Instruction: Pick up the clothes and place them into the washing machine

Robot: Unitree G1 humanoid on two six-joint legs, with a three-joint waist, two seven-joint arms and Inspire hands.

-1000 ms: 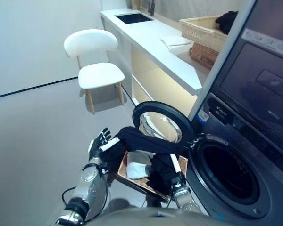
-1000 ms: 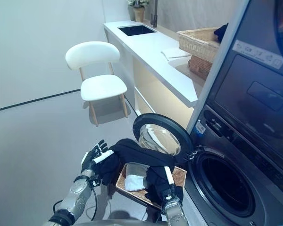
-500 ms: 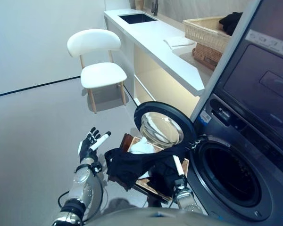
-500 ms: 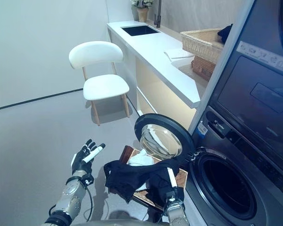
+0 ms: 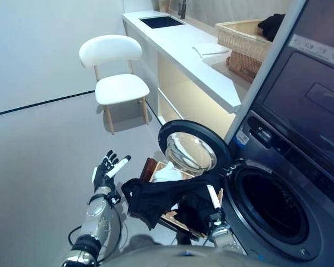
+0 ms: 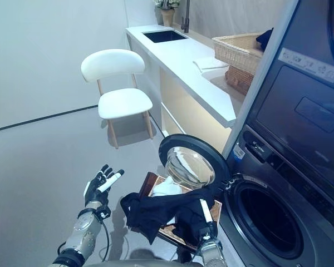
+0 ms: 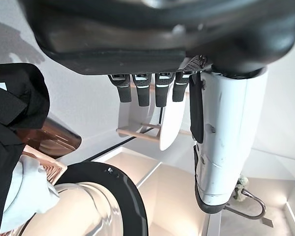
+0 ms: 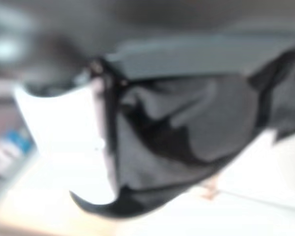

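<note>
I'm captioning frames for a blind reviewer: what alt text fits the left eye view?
The right robot hand grips a black garment hanging over a wooden basket beside the washing machine's open door. The left robot hand is open and empty above the floor, with a white chair behind.

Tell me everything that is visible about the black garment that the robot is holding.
The black garment is a dark, soft cloth, crumpled and hanging in loose folds. The right hand grips one end, fingers curled round it. The rest droops over the brown basket on the floor, in front of the washing machine's open door. The left hand is open, apart from it. A white cloth lies in the basket behind.
</note>
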